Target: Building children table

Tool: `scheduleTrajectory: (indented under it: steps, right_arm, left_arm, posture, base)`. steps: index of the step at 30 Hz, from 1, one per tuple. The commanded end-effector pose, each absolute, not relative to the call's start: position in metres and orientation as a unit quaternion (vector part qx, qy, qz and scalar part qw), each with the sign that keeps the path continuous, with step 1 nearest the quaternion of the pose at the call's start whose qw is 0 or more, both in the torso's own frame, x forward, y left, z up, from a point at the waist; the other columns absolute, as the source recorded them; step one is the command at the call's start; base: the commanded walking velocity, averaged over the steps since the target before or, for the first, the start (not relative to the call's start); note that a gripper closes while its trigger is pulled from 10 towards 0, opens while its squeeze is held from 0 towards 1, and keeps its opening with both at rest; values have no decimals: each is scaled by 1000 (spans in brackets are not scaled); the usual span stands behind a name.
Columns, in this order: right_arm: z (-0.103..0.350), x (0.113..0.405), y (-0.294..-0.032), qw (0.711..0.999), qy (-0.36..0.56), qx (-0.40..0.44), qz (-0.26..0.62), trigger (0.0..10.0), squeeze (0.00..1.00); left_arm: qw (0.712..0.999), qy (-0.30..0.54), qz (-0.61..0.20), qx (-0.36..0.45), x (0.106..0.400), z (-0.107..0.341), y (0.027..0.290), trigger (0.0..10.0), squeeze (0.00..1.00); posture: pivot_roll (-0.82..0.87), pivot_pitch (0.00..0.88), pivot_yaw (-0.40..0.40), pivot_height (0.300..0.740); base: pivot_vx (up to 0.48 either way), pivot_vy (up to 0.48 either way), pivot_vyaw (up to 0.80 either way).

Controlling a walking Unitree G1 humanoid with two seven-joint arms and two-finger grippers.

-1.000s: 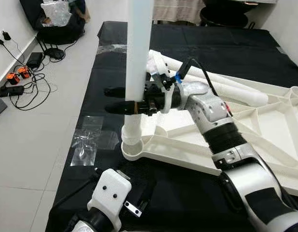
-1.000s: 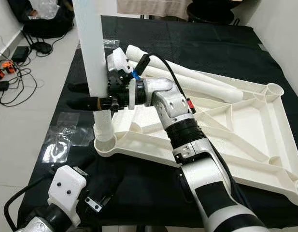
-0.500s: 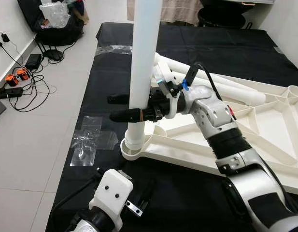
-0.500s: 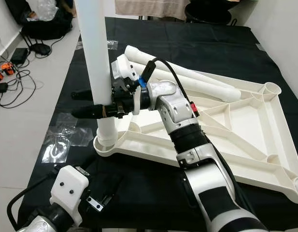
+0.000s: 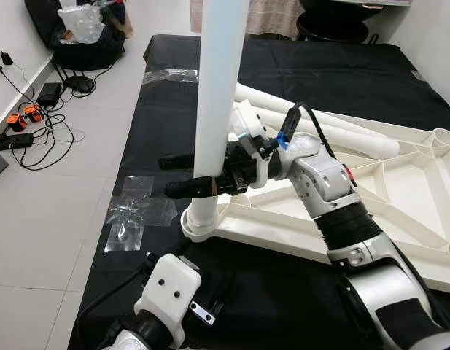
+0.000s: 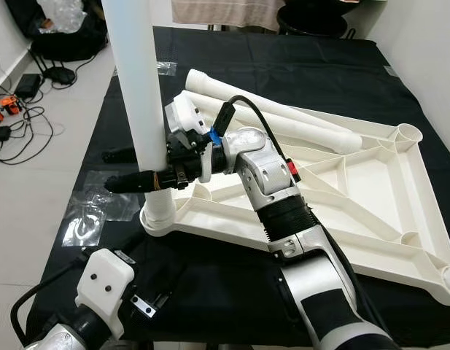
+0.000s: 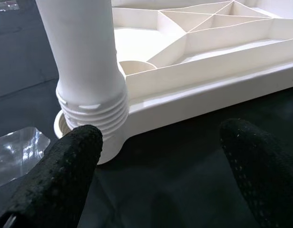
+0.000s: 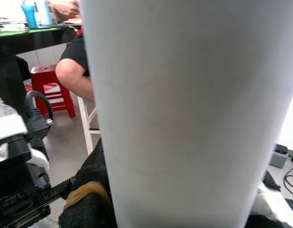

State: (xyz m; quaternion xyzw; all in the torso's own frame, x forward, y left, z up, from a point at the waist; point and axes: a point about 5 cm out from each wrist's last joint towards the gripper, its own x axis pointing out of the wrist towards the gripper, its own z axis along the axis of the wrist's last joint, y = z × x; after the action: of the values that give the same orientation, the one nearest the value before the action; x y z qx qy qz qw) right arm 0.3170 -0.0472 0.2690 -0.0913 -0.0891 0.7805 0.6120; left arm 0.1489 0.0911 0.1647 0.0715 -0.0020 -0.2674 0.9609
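Note:
A long white table leg [image 5: 219,87] stands upright, its threaded end [image 7: 94,111] set in the corner socket [image 5: 199,226] of the upturned white table top [image 5: 400,189]. Several threads still show above the socket rim. My right gripper [image 5: 166,176] is shut on the table leg just above the thread, with its black fingers reaching past the leg to the left. Low at the front, my left gripper [image 7: 160,166] is open above the black cloth, a short way in front of the socket and holding nothing. Two more white legs [image 5: 319,127] lie across the far edge of the table top.
A black cloth [image 5: 334,65] covers the table under the parts. Clear plastic bags [image 5: 133,215] lie at its left edge. Cables and a power strip [image 5: 28,124] sit by the left wall. A seated person [image 8: 72,57] and a red stool [image 8: 46,80] are behind the leg.
My right gripper has moved a little with the leg, and the leg still stands about upright. The head view has shifted a bit. My left gripper has stayed put.

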Motion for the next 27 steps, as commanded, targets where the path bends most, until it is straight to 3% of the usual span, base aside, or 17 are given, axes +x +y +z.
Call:
scheduleTrajectory:
  steps: [1, 7, 15, 20, 27]
  right_arm:
    - [248, 317, -40, 615, -49, -90, 781, 10000, 0]
    - [259, 328, -31, 649, -75, -93, 751, 10000, 0]
    - [266, 329, -30, 651, -81, -87, 749, 10000, 0]
    - [264, 325, -32, 637, -75, -90, 762, 10000, 0]
    - [256, 334, -39, 662, -46, -117, 739, 10000, 0]
  left_arm:
    - [961, 8, -266, 76, 148, 160, 92, 10000, 0]
    - [961, 7, -265, 75, 147, 161, 92, 10000, 0]
    - [962, 7, -264, 74, 147, 161, 91, 10000, 0]
    - [962, 6, -263, 74, 148, 161, 91, 10000, 0]
    - [962, 3, -261, 75, 149, 161, 91, 10000, 0]
  posture:
    - [138, 230, -86, 740]
    - [137, 234, -91, 740]
    - [134, 234, -91, 740]
    - [133, 234, -94, 740]
    - [130, 231, -96, 740]
  base:
    - [0, 0, 0]
    - [0, 0, 0]
    - [0, 0, 0]
    - [0, 0, 0]
    - [0, 0, 0]
